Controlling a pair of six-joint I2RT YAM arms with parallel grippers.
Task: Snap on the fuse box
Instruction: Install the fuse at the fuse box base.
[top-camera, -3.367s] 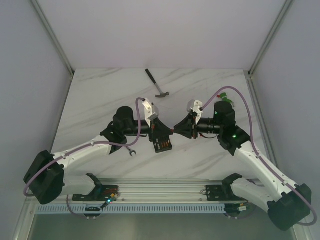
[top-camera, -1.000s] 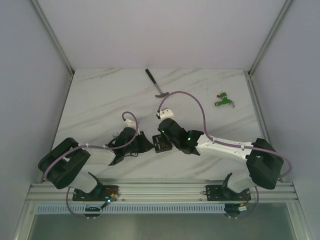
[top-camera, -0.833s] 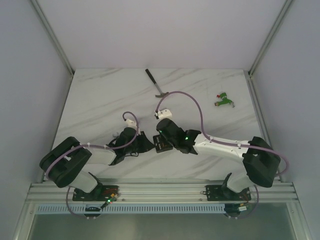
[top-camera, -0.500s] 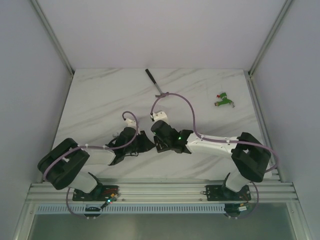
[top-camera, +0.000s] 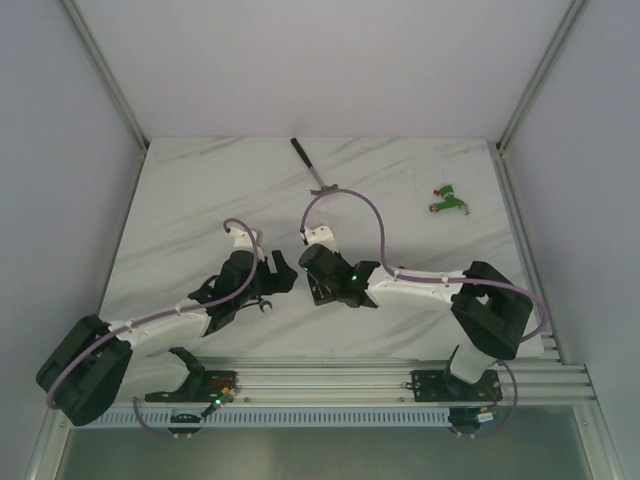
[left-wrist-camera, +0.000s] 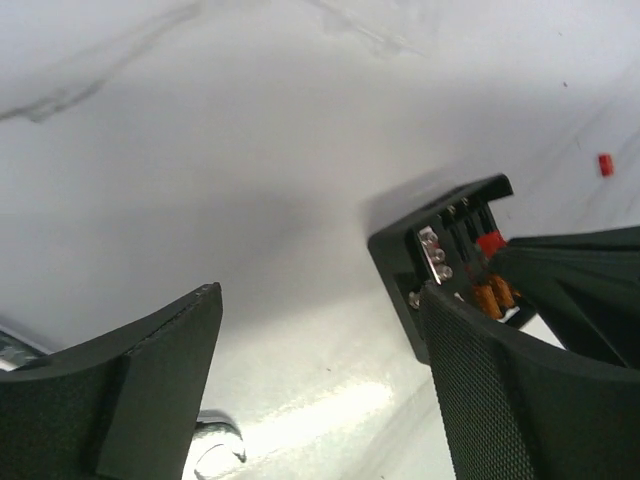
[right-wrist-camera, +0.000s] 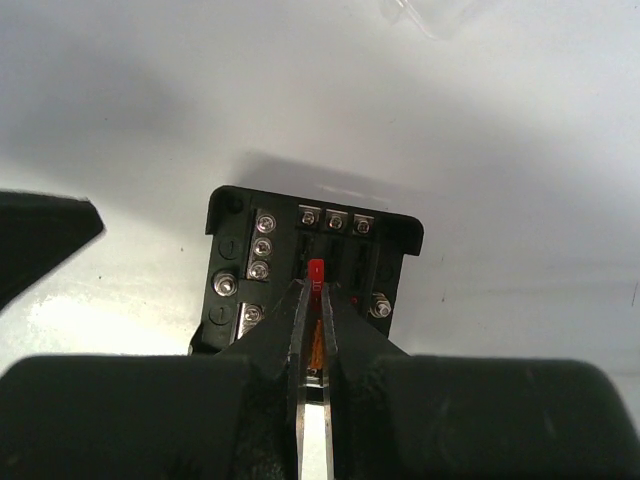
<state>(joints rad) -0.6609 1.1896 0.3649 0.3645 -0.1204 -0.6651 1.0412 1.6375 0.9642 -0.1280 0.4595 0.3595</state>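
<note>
The fuse box (right-wrist-camera: 262, 262), a small black square with screws and slots on top, lies on the white table. It sits directly under my right gripper (right-wrist-camera: 316, 290), which is shut on a small red fuse (right-wrist-camera: 316, 271) standing over a middle slot. Orange fuses show between those fingers. In the top view the right gripper (top-camera: 322, 284) hides most of the box. My left gripper (left-wrist-camera: 320, 292) is open with nothing between its fingers. The fuse box (left-wrist-camera: 440, 245) lies just beyond its right finger (left-wrist-camera: 520, 390). In the top view the left gripper (top-camera: 274, 272) is just left of the box.
A hammer (top-camera: 313, 167) lies at the back middle. A green-and-red connector piece (top-camera: 449, 199) is at the back right. A wrench end (top-camera: 263, 303) shows beside the left arm. One loose red fuse (left-wrist-camera: 604, 164) lies on the table past the box.
My left gripper has opened wide and drawn back to the left, off the fuse box. The right gripper has shifted slightly left over the box, still shut.
</note>
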